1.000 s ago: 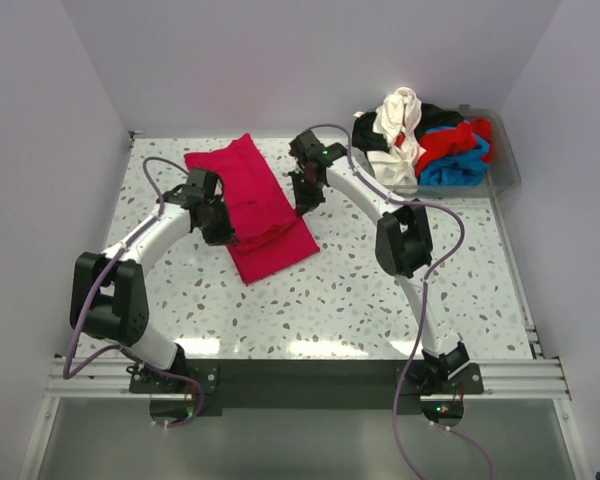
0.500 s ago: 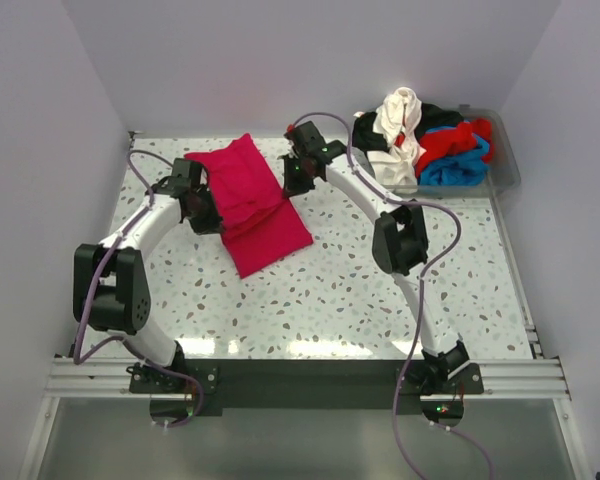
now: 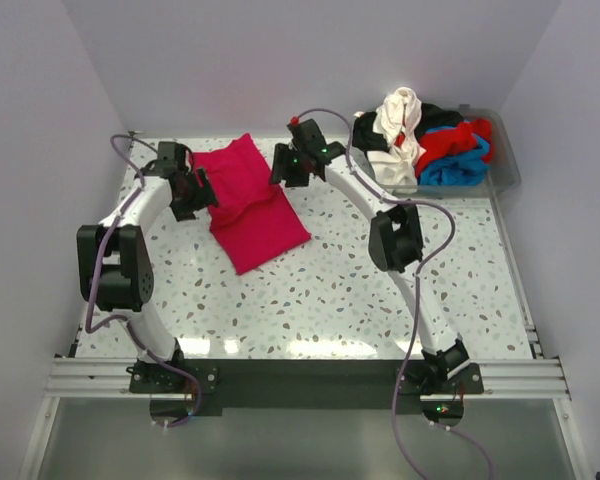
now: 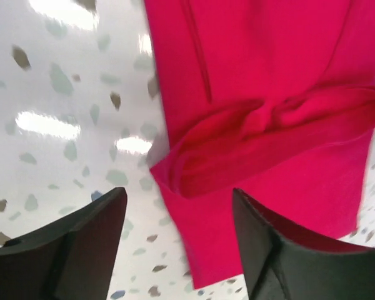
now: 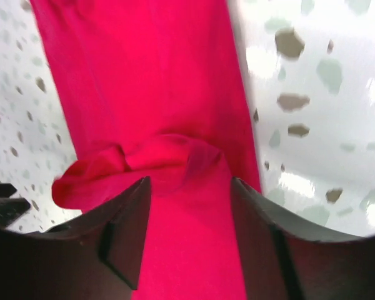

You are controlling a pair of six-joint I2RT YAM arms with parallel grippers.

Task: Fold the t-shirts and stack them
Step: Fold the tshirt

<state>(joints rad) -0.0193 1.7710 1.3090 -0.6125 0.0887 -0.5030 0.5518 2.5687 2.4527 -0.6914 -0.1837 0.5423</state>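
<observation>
A red t-shirt (image 3: pixel 248 205) lies as a long folded strip on the speckled table, with a rumpled ridge (image 4: pixel 275 119) across its middle. My left gripper (image 3: pixel 193 190) hovers at the shirt's left edge, open; in the left wrist view (image 4: pixel 178 244) the cloth's edge lies below the gap, untouched. My right gripper (image 3: pixel 286 168) hangs by the shirt's far right edge, also open, and the right wrist view (image 5: pixel 190 231) shows red cloth (image 5: pixel 156 75) under the spread fingers (image 5: pixel 115 240). Several more t-shirts (image 3: pixel 425 140) are heaped at the back right.
The heap of white, black, red and blue shirts sits in a clear bin (image 3: pixel 505 165) at the table's back right corner. White walls close the table on three sides. Purple cables (image 3: pixel 352 150) loop along both arms.
Both grippers have opened and let go of the red shirt. They have drawn back toward the far side, the left one also leftward. The shirt's near half now lies flat.
</observation>
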